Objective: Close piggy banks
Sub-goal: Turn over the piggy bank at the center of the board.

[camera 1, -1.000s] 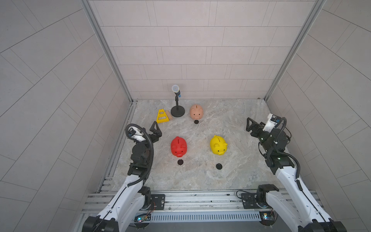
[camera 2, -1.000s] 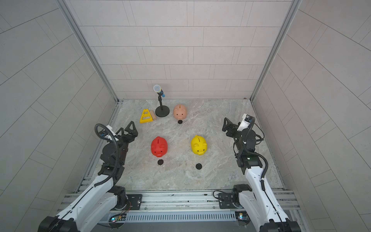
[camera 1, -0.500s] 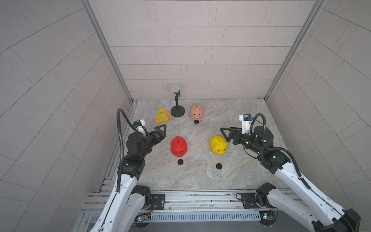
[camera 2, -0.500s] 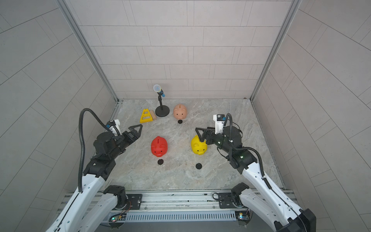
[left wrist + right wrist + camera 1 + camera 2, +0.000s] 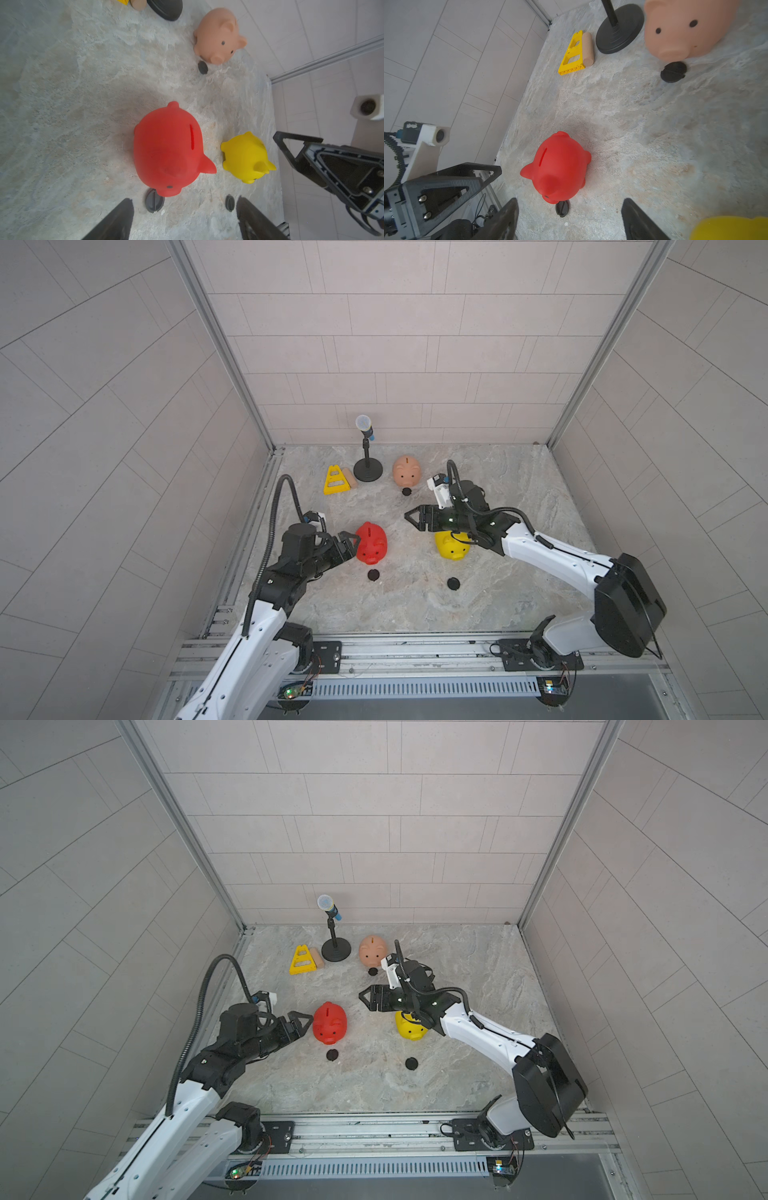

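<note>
Your left gripper (image 5: 352,541) gapes empty, red pig (image 5: 371,545) just ahead of its jaws — crowd it and it may skid over the plug (image 5: 373,574). Right gripper (image 5: 409,517) gapes empty too, yellow pig (image 5: 451,551) beneath and behind the jaws — easily clipped.

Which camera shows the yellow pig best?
The left wrist view: the yellow pig shows whole and unblocked. In both top views the right arm hides part of the pig; the right wrist view catches only a blurred edge.

No legible txt/labels/nos. in any view.
</note>
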`<state>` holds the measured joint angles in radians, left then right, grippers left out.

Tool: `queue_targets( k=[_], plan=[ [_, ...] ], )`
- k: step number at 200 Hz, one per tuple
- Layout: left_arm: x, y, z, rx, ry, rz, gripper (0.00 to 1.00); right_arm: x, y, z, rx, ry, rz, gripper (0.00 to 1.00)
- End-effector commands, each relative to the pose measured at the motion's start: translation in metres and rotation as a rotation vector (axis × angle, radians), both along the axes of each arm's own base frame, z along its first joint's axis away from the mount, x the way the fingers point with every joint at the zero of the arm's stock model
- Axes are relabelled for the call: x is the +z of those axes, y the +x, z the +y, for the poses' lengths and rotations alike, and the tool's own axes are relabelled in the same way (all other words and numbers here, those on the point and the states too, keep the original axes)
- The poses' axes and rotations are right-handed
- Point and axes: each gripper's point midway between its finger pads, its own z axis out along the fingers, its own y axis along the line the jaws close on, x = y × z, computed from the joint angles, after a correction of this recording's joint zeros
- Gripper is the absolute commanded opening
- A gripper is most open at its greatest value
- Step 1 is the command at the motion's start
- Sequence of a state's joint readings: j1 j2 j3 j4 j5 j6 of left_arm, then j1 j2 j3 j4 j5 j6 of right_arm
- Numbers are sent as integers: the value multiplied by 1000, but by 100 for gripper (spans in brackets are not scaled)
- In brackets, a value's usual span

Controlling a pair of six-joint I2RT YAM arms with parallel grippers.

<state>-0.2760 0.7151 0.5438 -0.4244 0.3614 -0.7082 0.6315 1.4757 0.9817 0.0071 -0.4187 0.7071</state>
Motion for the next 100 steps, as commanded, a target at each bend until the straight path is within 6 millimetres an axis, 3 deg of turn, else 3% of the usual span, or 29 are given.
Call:
queue_targets(
  k=[1,32,46,100],
  plan=[
    [-12,-3,8,-1,114,30,83,-4,2,18,7,-3,-14,84],
    [-22,6,3,-9,126,49,82,-25,5,43,38,-5,11,79],
    [-21,11,-4,-37,116,53,81,-35,6,43,20,-7,27,70],
    [-26,22,-12,-68,124,56,78,-59,-7,51,45,-30,42,69]
  ],
)
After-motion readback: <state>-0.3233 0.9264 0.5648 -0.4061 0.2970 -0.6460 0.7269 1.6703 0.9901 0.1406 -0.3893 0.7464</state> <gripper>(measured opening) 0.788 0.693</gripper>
